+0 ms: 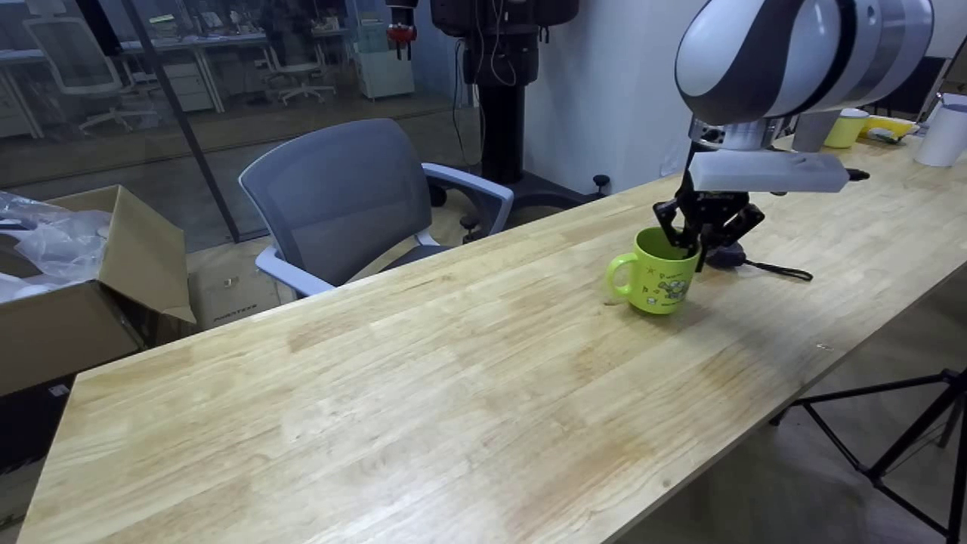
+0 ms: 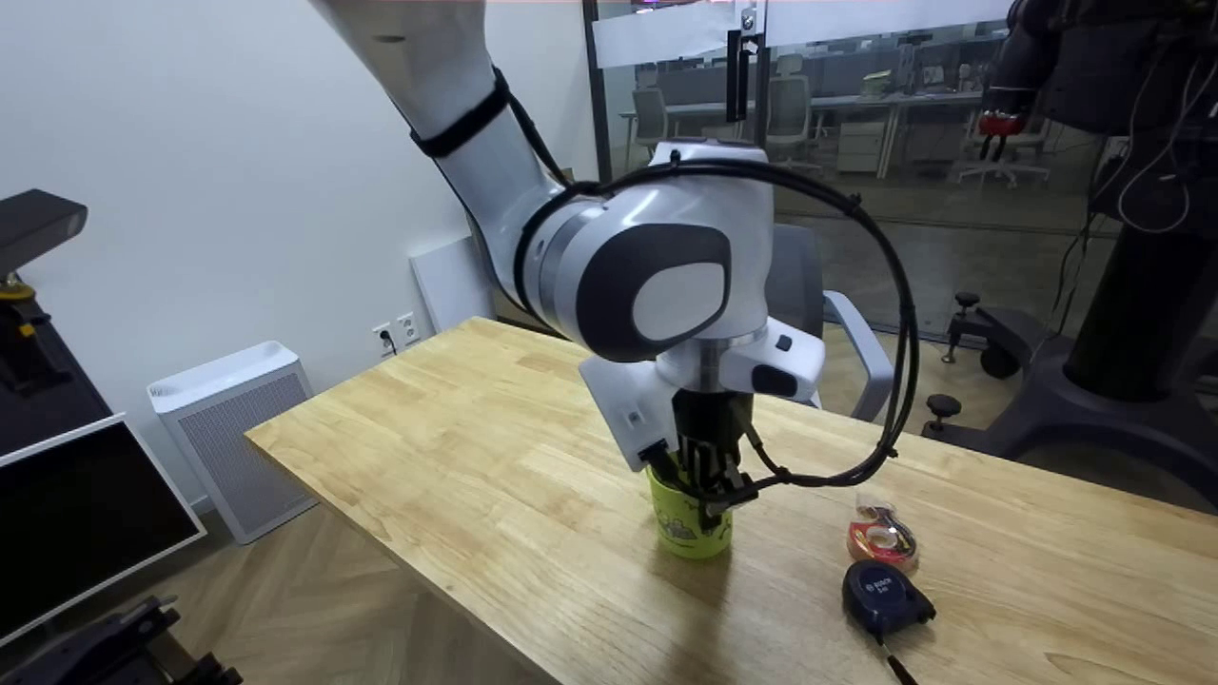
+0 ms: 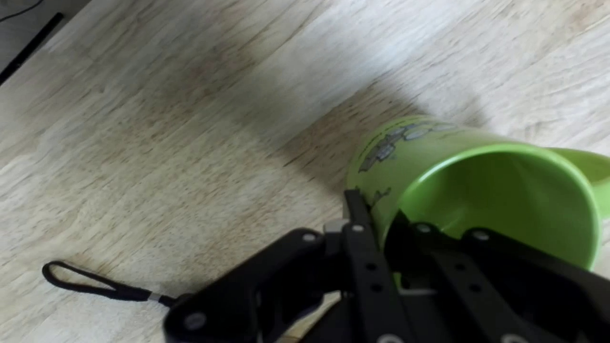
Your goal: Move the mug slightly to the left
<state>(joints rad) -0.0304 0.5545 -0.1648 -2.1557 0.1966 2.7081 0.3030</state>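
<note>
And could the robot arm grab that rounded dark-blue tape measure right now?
Probably not yet: its black two-fingered tool looks closed on the rim of the glossy lime-green mug and would likely have to let go first. Nothing visible covers the tape measure.

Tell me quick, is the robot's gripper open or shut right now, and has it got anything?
Gripper: closed, holding the green mug by its wall, one jaw inside and one outside.

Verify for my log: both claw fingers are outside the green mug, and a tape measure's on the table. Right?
No: in the wrist view, the claw has one finger inside the green mug, one outside. A tape measure lies on the table.
</note>
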